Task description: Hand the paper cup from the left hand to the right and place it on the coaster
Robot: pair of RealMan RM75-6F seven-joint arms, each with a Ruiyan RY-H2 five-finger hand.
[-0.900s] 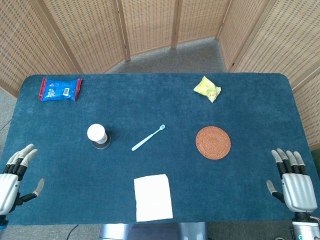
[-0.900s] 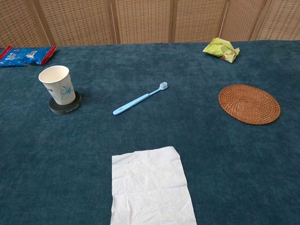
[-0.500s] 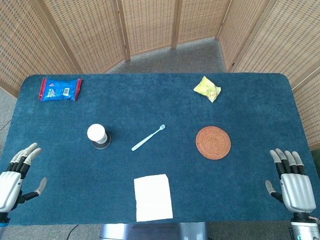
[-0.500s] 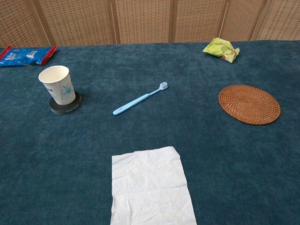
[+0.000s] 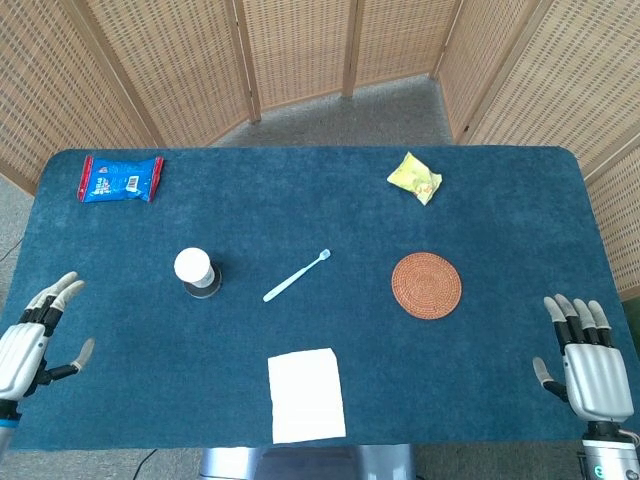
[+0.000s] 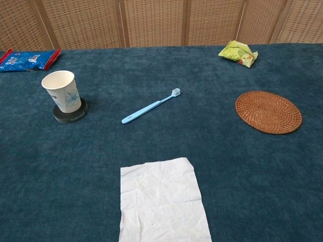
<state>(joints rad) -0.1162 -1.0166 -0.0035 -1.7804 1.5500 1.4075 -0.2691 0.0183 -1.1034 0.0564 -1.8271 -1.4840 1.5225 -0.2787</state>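
Cup-wise, the paper cup [image 5: 193, 266] stands upright, up and right of the left hand [image 5: 30, 340], clearly nearer it than the right hand [image 5: 588, 362]; both sets of fingers are spread, holding nothing.

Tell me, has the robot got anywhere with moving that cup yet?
Nothing looks done yet. The paper cup stands upright on a black disc at the table's left, untouched. The left hand and right hand are both open and empty near the table's front corners. All of it is left: gripping the cup, passing it across, and setting it on the woven coaster, which is bare.
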